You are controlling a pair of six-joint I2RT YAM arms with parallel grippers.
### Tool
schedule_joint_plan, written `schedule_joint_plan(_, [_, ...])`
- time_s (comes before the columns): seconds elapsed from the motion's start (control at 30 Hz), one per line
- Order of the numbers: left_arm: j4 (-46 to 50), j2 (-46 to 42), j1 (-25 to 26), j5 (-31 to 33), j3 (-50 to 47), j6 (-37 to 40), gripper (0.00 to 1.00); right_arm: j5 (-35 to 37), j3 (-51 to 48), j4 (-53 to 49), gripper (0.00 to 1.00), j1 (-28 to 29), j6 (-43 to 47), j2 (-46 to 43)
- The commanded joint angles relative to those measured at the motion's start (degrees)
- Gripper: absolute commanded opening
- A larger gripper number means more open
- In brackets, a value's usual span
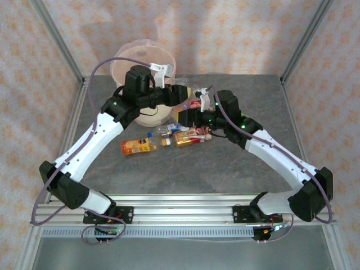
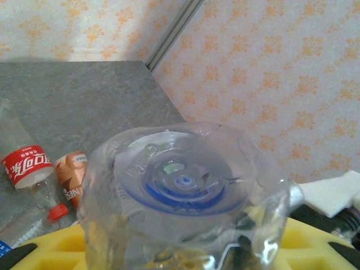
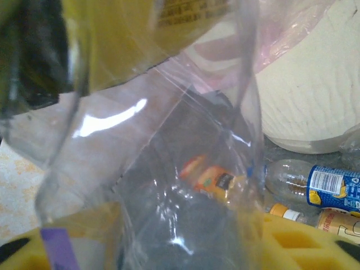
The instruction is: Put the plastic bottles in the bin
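Clenching a clear bottle [image 2: 247, 185], my left tool [image 2: 185, 253] holds it between yellow pads [image 2: 56, 247] with its base turned to the wrist camera; blue shows through that base. From above, this tool sits just to the right of the bin [image 1: 126, 59], which stands at the far left of the counter [image 1: 225, 169], partly behind my left arm [image 1: 95, 132]. I cannot tell from that view whether the bottle is over the rim or beside it.

My right tool [image 3: 163, 250] is opening, letting go of a yellow-label bottle [image 3: 169, 169] whose clear wall spans the gap between its pads and runs up to the top of the wrist view. From above, this tool is near the middle of the counter, close to the left one and near the bin's foot.

More bottles lie loose on the counter. A red-label bottle [image 2: 25, 166] lies on its side past the left tool, with a brown-label bottle [image 2: 73, 177] just beside it. An orange-label bottle [image 1: 138, 147] lies nearer my bases, apart from the bin. A blue-label bottle [image 3: 332, 188] lies on its side near the bin's cream wall.
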State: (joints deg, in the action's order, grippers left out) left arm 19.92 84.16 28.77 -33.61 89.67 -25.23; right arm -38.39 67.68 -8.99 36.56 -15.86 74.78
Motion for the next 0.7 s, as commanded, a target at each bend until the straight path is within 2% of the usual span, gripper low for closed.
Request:
schedule_joint_plan(0.0, [0.9, -2.1, 0.2, 2.0, 2.9, 2.0, 0.45, 1.9, 3.5, -0.2, 0.66, 0.5, 1.8, -1.1])
schedule_joint_plan(0.2, [6.1, -1.6, -2.5, 8.1, 9.4, 7.1, 0.44, 8.7, 4.5, -6.6, 0.98, 0.5, 3.3, -4.6])
schedule_joint_plan(0.43, [7.3, 1.5, -9.1, 15.0, 21.2, 14.9, 0.46, 22.1, 4.8, -14.2, 0.99, 0.5, 2.8, -8.9])
schedule_joint_plan(0.6, [12.5, 8.5, -12.3, 21.5, 33.2, 21.0, 0.47, 39.9, 7.6, -24.0, 0.99, 0.2, -1.1, -9.1])
schedule_joint_plan(0.67, [15.0, 11.5, -13.3, 23.4, 37.3, 22.9, 0.47, 44.7, 8.9, -27.6, 0.99, -0.6, -2.9, -8.8])
